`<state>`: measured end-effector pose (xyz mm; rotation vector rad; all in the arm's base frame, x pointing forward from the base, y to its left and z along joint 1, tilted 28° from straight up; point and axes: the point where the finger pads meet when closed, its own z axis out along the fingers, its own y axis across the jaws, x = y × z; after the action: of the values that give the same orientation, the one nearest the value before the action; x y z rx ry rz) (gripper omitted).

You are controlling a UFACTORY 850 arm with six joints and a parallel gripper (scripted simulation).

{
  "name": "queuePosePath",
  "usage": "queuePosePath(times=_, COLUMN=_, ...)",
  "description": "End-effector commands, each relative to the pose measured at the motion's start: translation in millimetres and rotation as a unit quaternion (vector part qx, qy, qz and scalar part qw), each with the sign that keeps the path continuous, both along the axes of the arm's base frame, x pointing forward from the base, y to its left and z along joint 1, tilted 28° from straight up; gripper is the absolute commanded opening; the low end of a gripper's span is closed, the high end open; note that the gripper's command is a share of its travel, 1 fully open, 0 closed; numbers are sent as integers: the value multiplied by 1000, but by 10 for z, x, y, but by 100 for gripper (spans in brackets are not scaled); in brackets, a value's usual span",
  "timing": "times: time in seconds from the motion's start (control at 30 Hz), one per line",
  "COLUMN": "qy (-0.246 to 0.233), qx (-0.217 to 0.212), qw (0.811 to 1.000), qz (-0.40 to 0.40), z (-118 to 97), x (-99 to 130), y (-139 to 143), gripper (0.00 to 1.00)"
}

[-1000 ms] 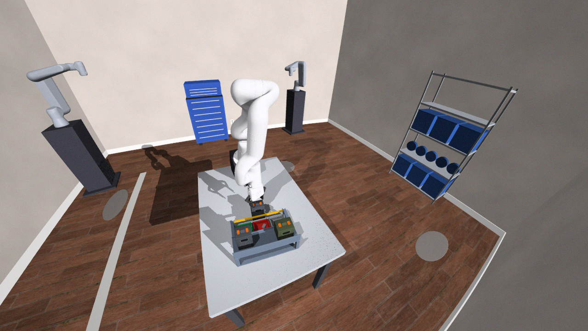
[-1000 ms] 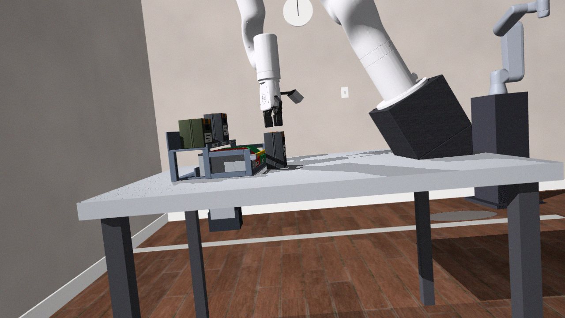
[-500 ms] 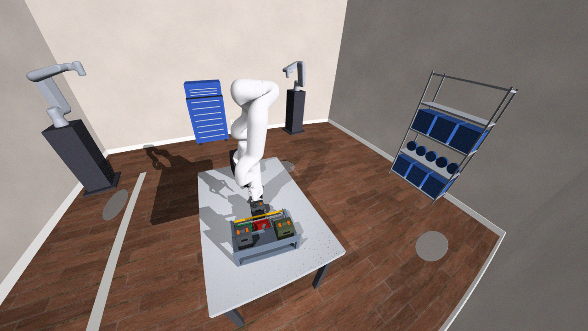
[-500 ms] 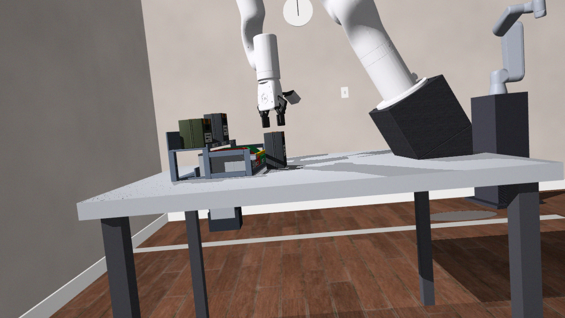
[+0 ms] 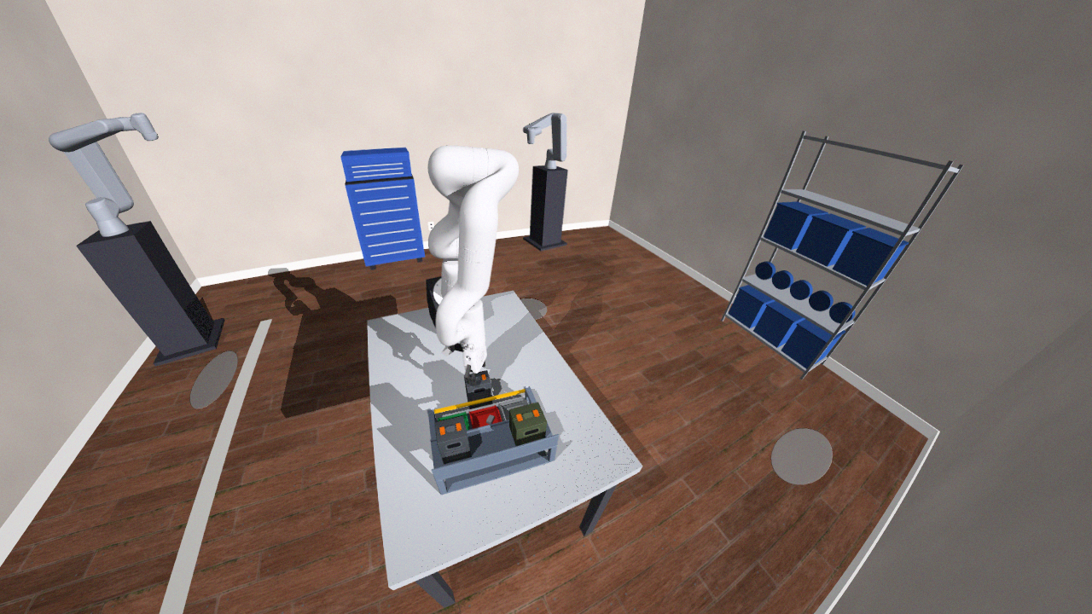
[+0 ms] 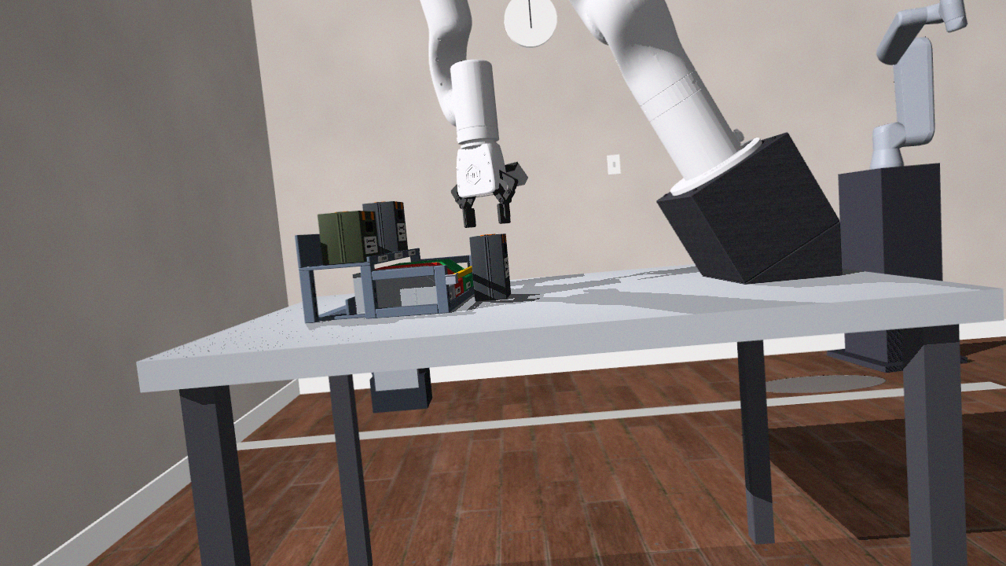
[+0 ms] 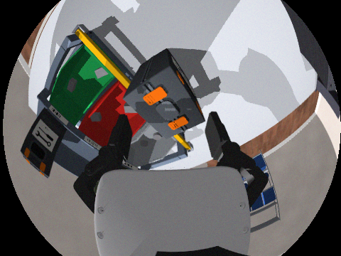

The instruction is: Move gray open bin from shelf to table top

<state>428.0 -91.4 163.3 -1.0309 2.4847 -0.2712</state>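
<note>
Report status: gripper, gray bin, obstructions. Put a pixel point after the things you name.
Gripper (image 5: 476, 371) (image 6: 486, 223) (image 7: 168, 121) open, empty. Gray bin (image 5: 513, 407) (image 6: 404, 289) (image 7: 147, 146) on shelf. Dark case (image 5: 479, 388) (image 6: 486, 266) (image 7: 167, 94) standing before shelf, beneath gripper, likely in the way.

Arm bent down, gripper open
The white arm (image 5: 477, 236) (image 6: 472, 98) hung its wrist nearly upright, and the gripper (image 5: 474, 375) (image 6: 486, 223) (image 7: 168, 121) pointed downward, its black fingers spread wide, holding nothing.

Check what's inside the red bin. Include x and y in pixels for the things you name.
Red bin (image 5: 484, 416) (image 7: 103, 107): one small gray block (image 7: 96, 116) shows on its floor. The dark case (image 5: 479, 385) (image 6: 488, 266) (image 7: 160, 103) covers part of the bin in the wrist view; anything under there can't be seen.
</note>
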Motion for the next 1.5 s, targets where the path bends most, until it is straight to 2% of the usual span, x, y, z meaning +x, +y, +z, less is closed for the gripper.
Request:
queuePosePath(times=0.0, qy=-3, qx=-11, qw=1000, qz=6, z=3, x=3, y=-1, gripper=100)
queuePosePath(times=0.2, qy=-3, qx=-11, qw=1000, qz=6, z=3, x=3, y=-1, gripper=100)
queuePosePath(times=0.37, qy=-1, qx=-71, qw=990, qz=120, z=3, x=3, y=0, gripper=100)
queuePosePath(times=0.77, qy=-1, qx=-71, qw=990, qz=120, z=3, x=3, y=0, gripper=100)
queuePosePath(times=0.93, qy=1, qx=-132, qw=964, qz=231, z=3, x=3, y=0, gripper=100)
queuePosePath(times=1.47, qy=1, qx=-129, qw=964, qz=231, z=3, x=2, y=-1, gripper=100)
